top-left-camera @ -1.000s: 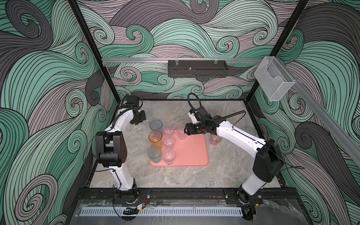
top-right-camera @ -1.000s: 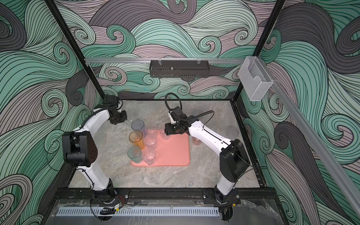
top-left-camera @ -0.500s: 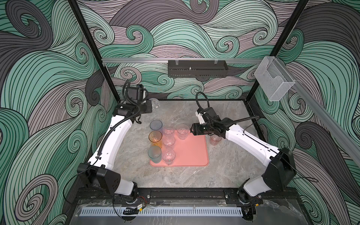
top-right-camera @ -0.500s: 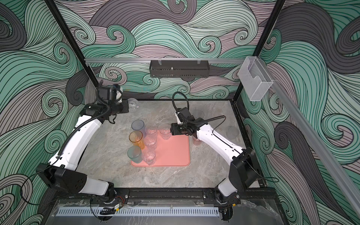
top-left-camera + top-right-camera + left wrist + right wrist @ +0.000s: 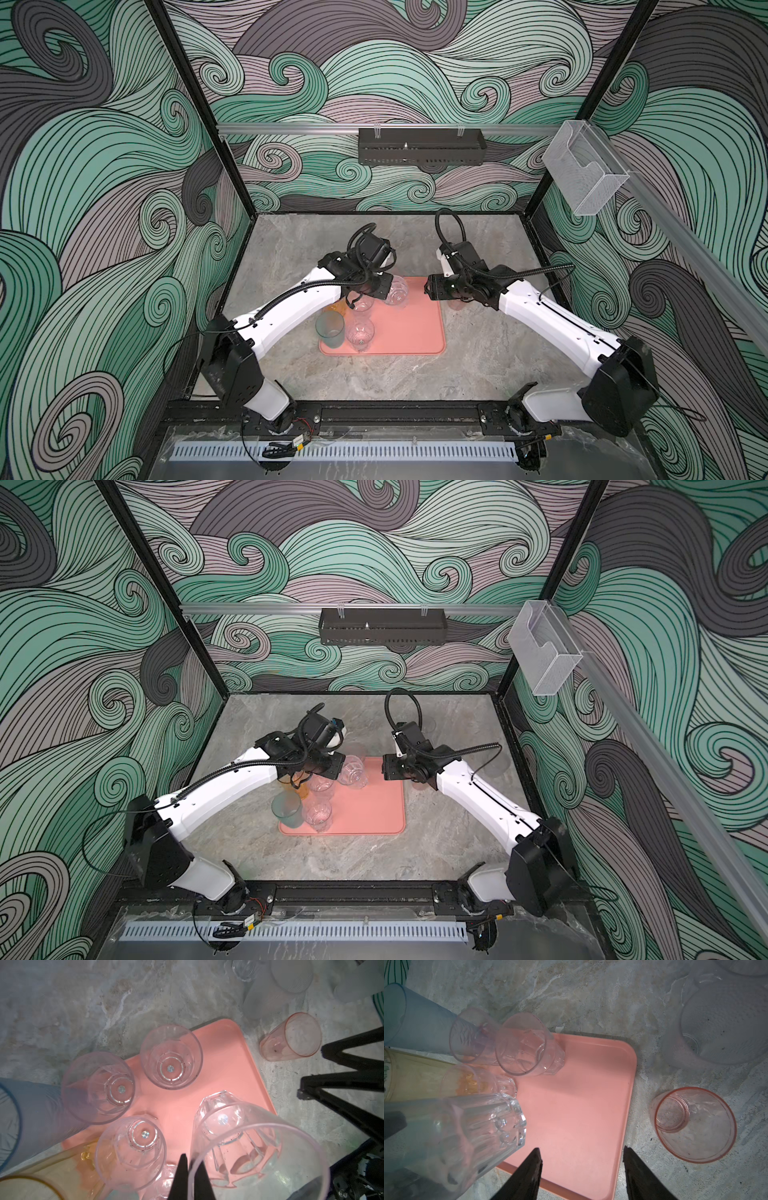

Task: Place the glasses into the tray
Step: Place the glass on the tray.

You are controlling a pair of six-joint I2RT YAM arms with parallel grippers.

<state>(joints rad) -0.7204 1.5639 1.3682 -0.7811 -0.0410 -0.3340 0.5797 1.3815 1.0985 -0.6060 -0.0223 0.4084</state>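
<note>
Grey marbled tabletop [image 5: 374, 374] under salmon tray [image 5: 415, 328], between teal swirl-patterned walls [image 5: 104, 166]

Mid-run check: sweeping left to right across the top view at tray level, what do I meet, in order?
teal tumbler → front clear goblet → clear glass, pinched at its rim by the left gripper → open right gripper → pink tumbler, off the tray and partly hidden.
</note>
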